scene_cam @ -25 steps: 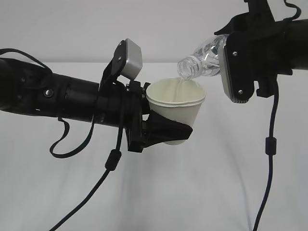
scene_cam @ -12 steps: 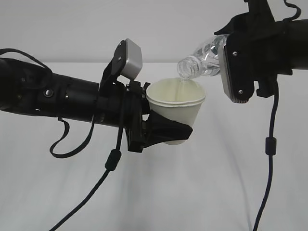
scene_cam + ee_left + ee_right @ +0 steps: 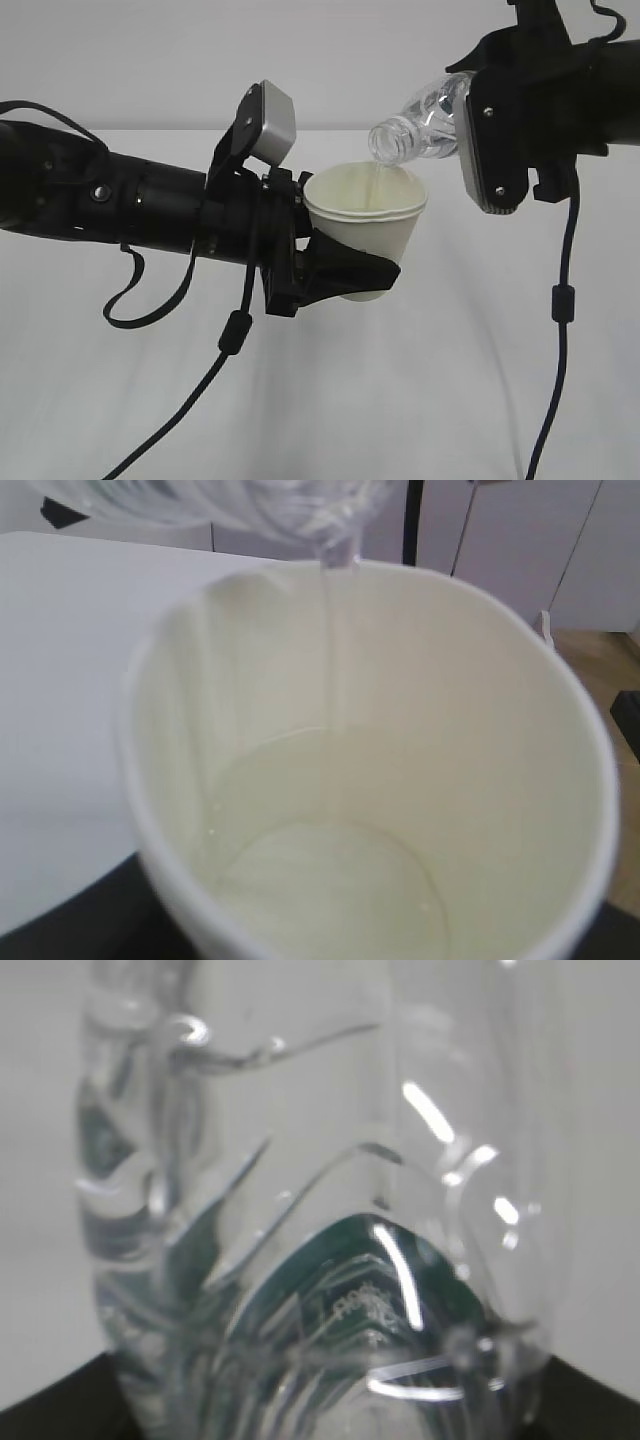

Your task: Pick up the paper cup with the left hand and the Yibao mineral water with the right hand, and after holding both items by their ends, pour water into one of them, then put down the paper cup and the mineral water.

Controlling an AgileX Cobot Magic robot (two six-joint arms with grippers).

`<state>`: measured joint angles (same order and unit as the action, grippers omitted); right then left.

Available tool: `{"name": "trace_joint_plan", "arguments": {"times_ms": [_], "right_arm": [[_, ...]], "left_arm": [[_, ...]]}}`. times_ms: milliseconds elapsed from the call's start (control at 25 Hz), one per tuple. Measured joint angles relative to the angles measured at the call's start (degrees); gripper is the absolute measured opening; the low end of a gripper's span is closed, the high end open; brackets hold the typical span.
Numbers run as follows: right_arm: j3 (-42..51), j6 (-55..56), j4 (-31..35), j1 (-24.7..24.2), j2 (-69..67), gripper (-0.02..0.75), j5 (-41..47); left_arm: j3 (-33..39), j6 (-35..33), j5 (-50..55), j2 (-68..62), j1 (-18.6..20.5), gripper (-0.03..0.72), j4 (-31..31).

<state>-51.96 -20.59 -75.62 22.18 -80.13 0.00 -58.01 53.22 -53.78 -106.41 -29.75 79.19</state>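
The left hand (image 3: 345, 268), a long black cylindrical arm with a small silver-grey box module on top, came in from the left, roughly level and well above the white table (image 3: 400, 400). Its black wedge-shaped fingers (image 3: 350, 270) were clamped around the lower half of the small cream paper cup (image 3: 368, 225) with a rolled rim. The cup sat upright in the grip, mouth tipped slightly toward the camera.

The right hand (image 3: 470, 130), a bulky black gripper with a flat grey screwed plate, came in from the upper right and held the small clear ribbed plastic bottle, the Yibao mineral water (image 3: 420, 125). The jaws gripped the bottle body; only the neck and shoulder stuck out to the left of the plate. The bottle was tilted neck-down, open mouth just above the cup's far rim, not touching it.

In the left wrist view, a thin stream of clear water (image 3: 335, 640) ran from the bottle mouth down the cup's inner wall. Water covered the cup bottom, and the level was well above it, at roughly half.

In the right wrist view, the bottle filled the frame, blurred, with the dark green label (image 3: 350, 1290) visible through the plastic.

1 thin black cable (image 3: 560, 300) hung from the right hand, another (image 3: 232, 335) from the left. Both hung clear of the cup.
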Motion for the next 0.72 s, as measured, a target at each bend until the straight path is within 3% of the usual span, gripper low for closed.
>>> {"name": "trace_joint_plan", "arguments": {"times_ms": [720], "right_arm": [[0.0, 0.0, -0.5, 0.0, 0.0, 0.453, 0.0]], "left_arm": [[0.0, 0.0, 0.0, 0.0, 0.0, 0.461, 0.0]]}}
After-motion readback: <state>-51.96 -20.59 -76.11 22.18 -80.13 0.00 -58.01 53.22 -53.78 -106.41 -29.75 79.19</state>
